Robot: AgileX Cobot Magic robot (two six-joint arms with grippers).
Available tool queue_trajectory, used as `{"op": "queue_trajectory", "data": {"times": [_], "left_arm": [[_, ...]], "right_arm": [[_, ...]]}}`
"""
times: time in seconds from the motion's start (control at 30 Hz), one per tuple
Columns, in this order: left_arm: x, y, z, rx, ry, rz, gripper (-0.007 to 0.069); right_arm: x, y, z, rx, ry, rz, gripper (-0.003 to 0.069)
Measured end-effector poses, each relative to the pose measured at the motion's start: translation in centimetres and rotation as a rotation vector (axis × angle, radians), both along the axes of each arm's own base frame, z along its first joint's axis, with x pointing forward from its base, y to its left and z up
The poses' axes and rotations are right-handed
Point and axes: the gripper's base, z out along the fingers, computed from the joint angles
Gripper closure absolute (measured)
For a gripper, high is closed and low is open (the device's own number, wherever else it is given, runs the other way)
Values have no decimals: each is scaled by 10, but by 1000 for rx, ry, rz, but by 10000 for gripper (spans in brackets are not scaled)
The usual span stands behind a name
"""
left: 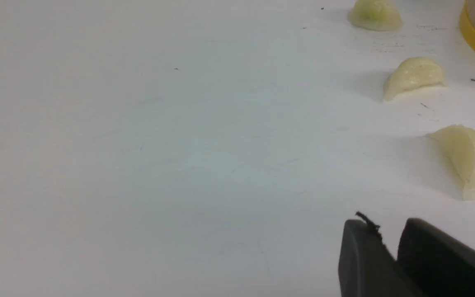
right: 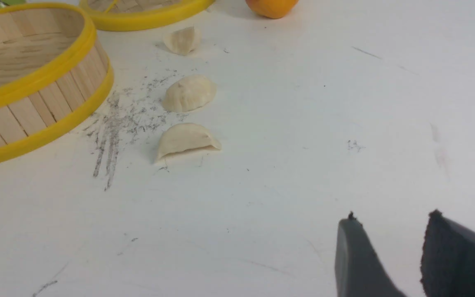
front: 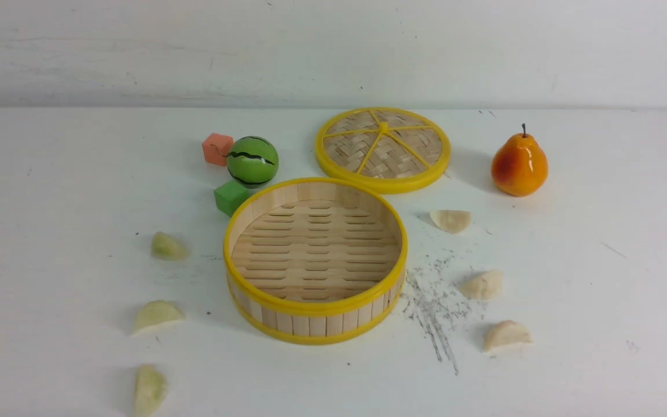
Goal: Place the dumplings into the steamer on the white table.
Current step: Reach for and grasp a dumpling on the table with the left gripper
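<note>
The white table (front: 50, 202) fills the front view from the bottom edge up to a plain white wall (front: 333, 46) across the top. Grey scuff marks (front: 435, 313) streak the table low and right of centre.

At lower left, three pale green dumplings form a column: the nearest green dumpling (front: 149, 389) at the bottom edge, the middle green dumpling (front: 157, 314) above it, then the far green dumpling (front: 168, 247). At lower right, a matching column climbs from the nearest cream dumpling (front: 507, 335) past the middle cream dumpling (front: 483, 285) to the far cream dumpling (front: 451, 220). The steamer (front: 316, 307) sits at centre between the columns, with its slatted floor showing and all six dumplings outside it on the table.

Farther back, a green cube (front: 231, 197), a watermelon ball (front: 252, 161) and an orange cube (front: 217, 149) cluster left of centre. The woven lid (front: 383, 149) lies flat just behind the steamer, and a pear (front: 519, 165) stands at upper right.

In the left wrist view, the left gripper (left: 386, 225) has its fingers narrowly parted and holds nothing. The green dumplings lie ahead of it, and the closest is near but apart from it. In the right wrist view, the right gripper (right: 392, 218) has its fingers spread wider, also holding nothing. The cream dumplings lie well ahead of it, beside the steamer.
</note>
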Motion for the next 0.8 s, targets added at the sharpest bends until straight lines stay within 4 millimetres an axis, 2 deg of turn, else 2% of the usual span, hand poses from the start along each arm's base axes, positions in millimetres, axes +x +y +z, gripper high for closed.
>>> {"op": "queue_trajectory", "data": {"times": [0.8], "left_arm": [[0, 0, 0, 0, 0, 0, 476]], "right_arm": [[0, 0, 0, 0, 0, 0, 419]]}}
